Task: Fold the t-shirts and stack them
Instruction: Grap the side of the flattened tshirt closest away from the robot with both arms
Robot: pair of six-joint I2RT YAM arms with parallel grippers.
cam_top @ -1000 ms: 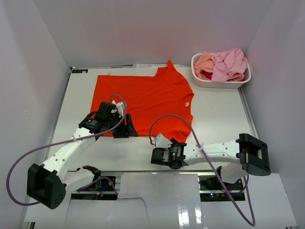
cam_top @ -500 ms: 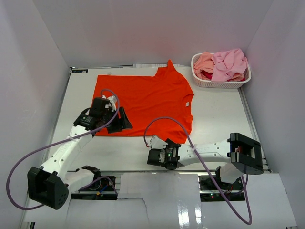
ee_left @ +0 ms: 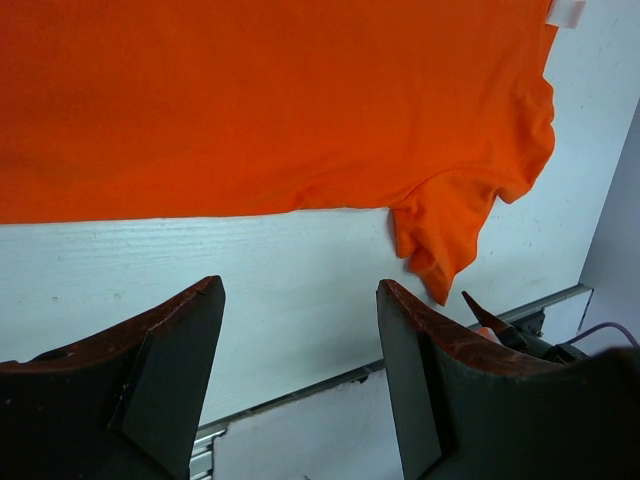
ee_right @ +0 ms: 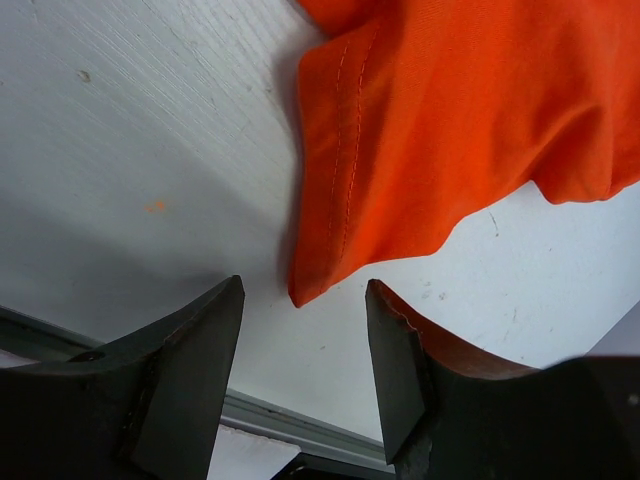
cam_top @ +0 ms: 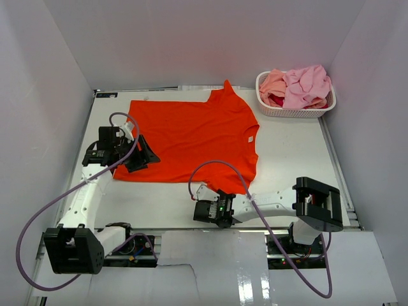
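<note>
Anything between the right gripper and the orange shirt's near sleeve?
Nothing visible. The right gripper is open and faces the sleeve corner of the orange t-shirt directly, with only bare table beside it.

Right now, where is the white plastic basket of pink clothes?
In the top view, the white perforated plastic basket sits at the far right corner of the white table, just right of the spread bright orange t-shirt.

Left end effector [cam_top: 145, 155]: has shifted left and away from the bases, along the near hem of the orange-red t-shirt [cam_top: 191, 137] towards its left corner. Right end effector [ee_right: 303, 290]: has slid left over the surface [cam_top: 290, 159], its elbow following.
</note>
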